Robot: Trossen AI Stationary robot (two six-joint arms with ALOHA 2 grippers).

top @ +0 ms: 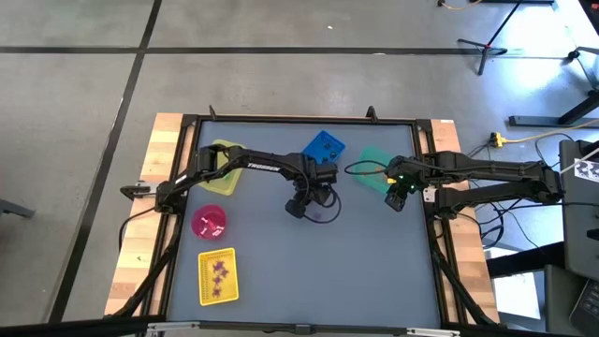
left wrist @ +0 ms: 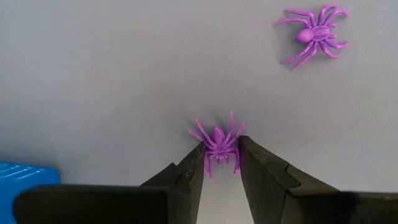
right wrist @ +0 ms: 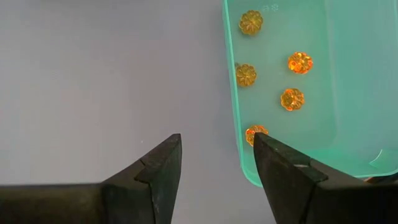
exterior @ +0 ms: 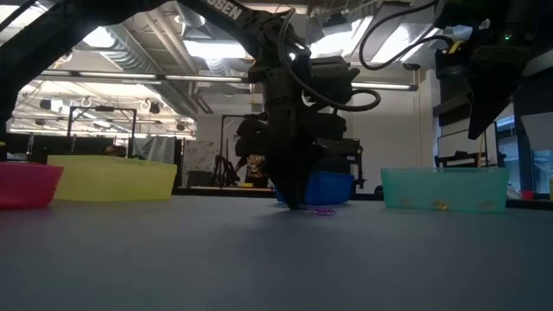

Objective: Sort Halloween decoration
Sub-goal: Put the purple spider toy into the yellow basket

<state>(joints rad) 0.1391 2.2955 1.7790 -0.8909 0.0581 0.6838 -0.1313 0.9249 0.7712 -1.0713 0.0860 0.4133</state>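
Left gripper (left wrist: pixel 221 163), just in front of the blue bin (top: pixel 324 147), pinches a purple spider (left wrist: pixel 218 144) on the table, next needing a lift toward its bin; right gripper (right wrist: pixel 216 158) waits open.

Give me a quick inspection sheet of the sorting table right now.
Surface: grey table top, wooden side strips.
Job's things: two small purple plastic spiders on the surface, one between the left claw's fingers, one loose beyond it; orange pumpkin trinkets in the teal plastic bin; purple pieces in the flat yellow tray.
Other sorting containers: blue bin, yellow bin, pink bowl.
Claws: left claw down on the table, fingers at the spider's sides; right claw open, hovering at the teal bin's edge.
Cables: black loops on both arms; leads on the floor right of the table.
Surroundings: concrete floor, stands, lab room behind.
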